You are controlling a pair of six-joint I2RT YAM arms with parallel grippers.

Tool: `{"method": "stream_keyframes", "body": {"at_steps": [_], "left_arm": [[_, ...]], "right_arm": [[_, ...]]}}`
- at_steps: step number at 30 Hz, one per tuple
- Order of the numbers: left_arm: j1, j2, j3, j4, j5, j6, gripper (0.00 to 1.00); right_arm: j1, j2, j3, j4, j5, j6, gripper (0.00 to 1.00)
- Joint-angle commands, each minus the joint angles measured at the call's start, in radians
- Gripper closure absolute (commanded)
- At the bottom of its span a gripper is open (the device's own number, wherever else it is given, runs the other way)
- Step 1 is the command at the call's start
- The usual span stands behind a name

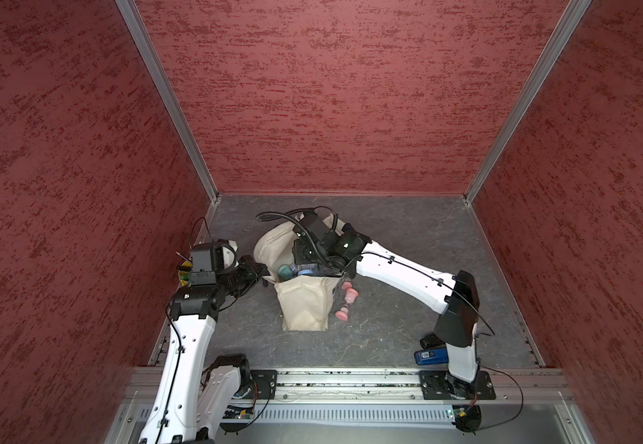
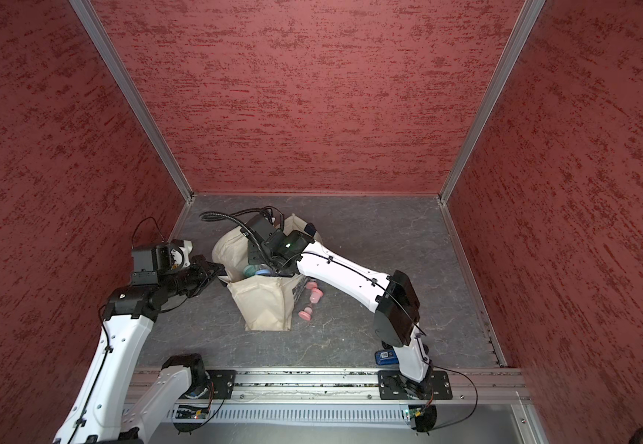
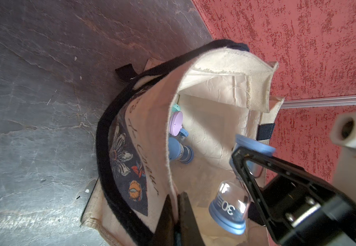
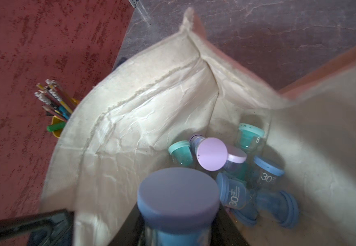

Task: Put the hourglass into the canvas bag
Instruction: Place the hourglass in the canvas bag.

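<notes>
The hourglass (image 3: pixel 230 202), a clear glass timer with blue plastic end caps and a white 30 on its bulb, is already inside the mouth of the canvas bag (image 1: pixel 301 307), a large cream cloth tote with dark navy strap handles. It has not been let go: the right gripper (image 3: pixel 242 168) is clamped around its upper bulb. I cannot tell whether its lower cap touches the bag's floor. The left gripper (image 3: pixel 176 223) is pinched tight on the bag's rim on the side away from the right arm, holding the mouth open. On the bag's floor lie other small hourglasses (image 4: pixel 212 154) with teal, lilac and blue caps, so much of the packing looks done. Outside, just beside the bag's wall on the right arm's side, pink-capped hourglasses (image 1: pixel 350 296) lie on the grey table (image 1: pixel 389 326): at least one, perhaps two. A yellow pencil cup (image 4: pixel 56 127) stands beyond the bag's opposite side. What seems left for this hourglass is to release it and lift clear without snagging the cloth. The pink ones probably follow.
</notes>
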Motion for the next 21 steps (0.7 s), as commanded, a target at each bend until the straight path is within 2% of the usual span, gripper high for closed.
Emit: {"method": "stream_keyframes", "body": {"at_steps": [1, 4, 8, 10, 15, 21], "left_arm": [[0.005, -0.019, 0.017, 0.02, 0.017, 0.009, 1.0], [0.005, -0.019, 0.013, 0.021, 0.016, 0.009, 1.0], [0.005, -0.021, 0.012, 0.021, 0.015, 0.01, 1.0], [0.005, -0.02, 0.012, 0.021, 0.014, 0.009, 1.0], [0.005, -0.021, 0.01, 0.024, 0.014, 0.009, 1.0], [0.005, -0.023, 0.011, 0.021, 0.012, 0.009, 1.0]], "right_arm": [[-0.001, 0.028, 0.029, -0.036, -0.011, 0.018, 0.82], [0.0, 0.039, 0.028, -0.031, -0.017, 0.022, 0.77], [-0.001, 0.032, 0.035, -0.03, -0.018, 0.022, 0.54], [0.0, 0.023, 0.04, -0.033, -0.01, 0.02, 0.48], [0.001, -0.011, 0.058, -0.054, 0.027, 0.015, 0.42], [0.001, -0.109, 0.056, -0.077, 0.128, 0.012, 0.4]]}}
